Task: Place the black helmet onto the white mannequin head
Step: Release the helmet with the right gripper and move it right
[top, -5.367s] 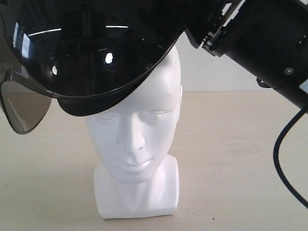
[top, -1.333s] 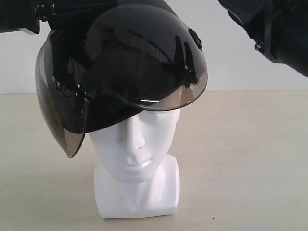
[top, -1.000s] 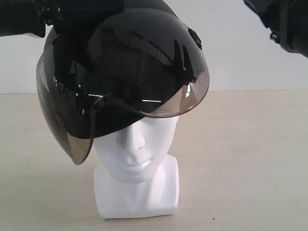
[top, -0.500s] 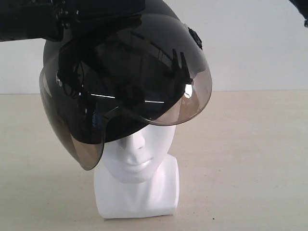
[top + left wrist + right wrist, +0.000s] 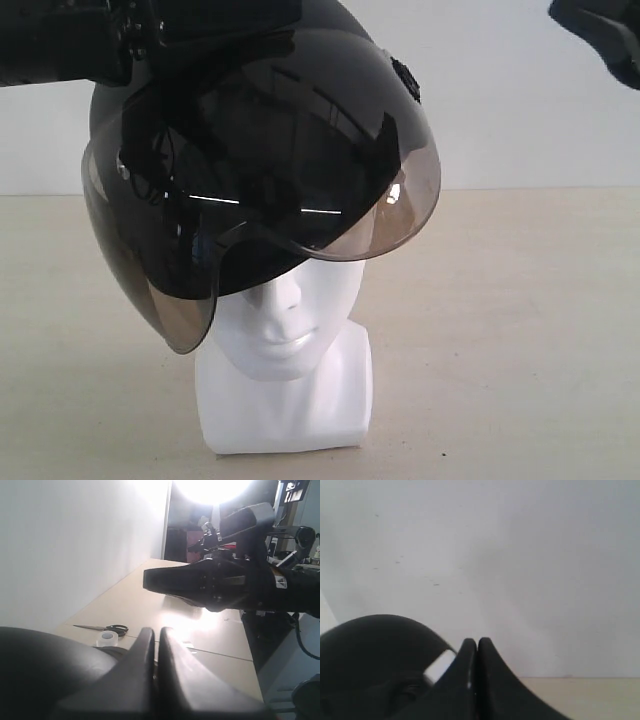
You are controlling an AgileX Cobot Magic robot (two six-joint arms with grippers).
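The black helmet [image 5: 250,110] sits tilted over the white mannequin head [image 5: 285,335]. Its smoky visor [image 5: 310,190] covers the brow and eyes, leaving nose, lips and the squarish base visible. My left arm [image 5: 60,40] reaches in at the helmet's upper left. The left gripper [image 5: 154,630] has its fingers pressed almost together beside the helmet shell [image 5: 45,665], pinching a thin dark part of it. My right arm [image 5: 600,35] hangs in the upper right corner, away from the helmet. The right gripper [image 5: 476,641] is shut on nothing, with the dark helmet dome [image 5: 375,650] beside it.
The mannequin stands on a beige table [image 5: 500,330] before a white wall. Black-handled scissors [image 5: 102,628] and a roll of clear tape [image 5: 106,638] lie further back on the table in the left wrist view. The right arm [image 5: 220,580] shows there too.
Over the last second the helmet came down further over the head with the left arm. The right arm drew off up and right, then edged back into the corner.
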